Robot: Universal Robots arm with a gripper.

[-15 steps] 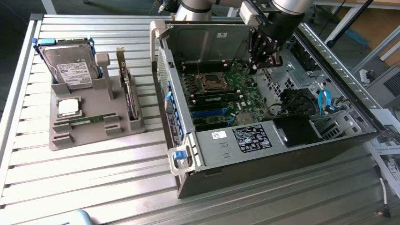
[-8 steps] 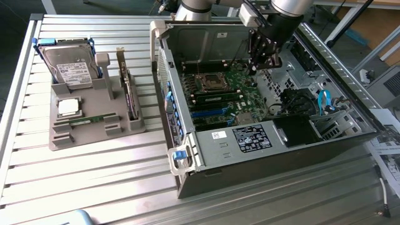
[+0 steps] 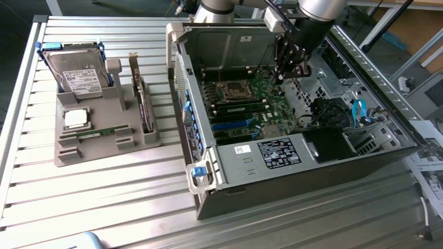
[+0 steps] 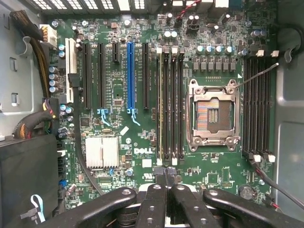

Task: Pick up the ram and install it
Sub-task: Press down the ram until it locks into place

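The ram (image 3: 93,133) stands on edge in slotted holders of the grey parts tray (image 3: 104,154), which rests on the ribbed metal tabletop (image 3: 104,199) at the exterior view's left. Its long axis runs roughly across that view, tilted a little. A second stick (image 4: 160,104) of the same kind stands edge-up in one of the long memory slots on the motherboard (image 4: 142,164), beside the bare processor socket (image 4: 212,116). On the tray near the ram are a square silver processor (image 3: 75,118), a hard drive (image 3: 78,72) and an upright dark expansion card (image 3: 142,104).

The gripper (image 3: 281,78) hangs inside the open computer case (image 3: 312,174), over the board and close to the far wall. From there the tray's ram lies well apart towards the exterior view's left, beyond the case's side wall. The seated stick is far nearer.

In the wrist view the jaws are drawn together, with barely a slit between their tips, just off one end of the slot bank. Nothing is nipped there. I judge them empty.
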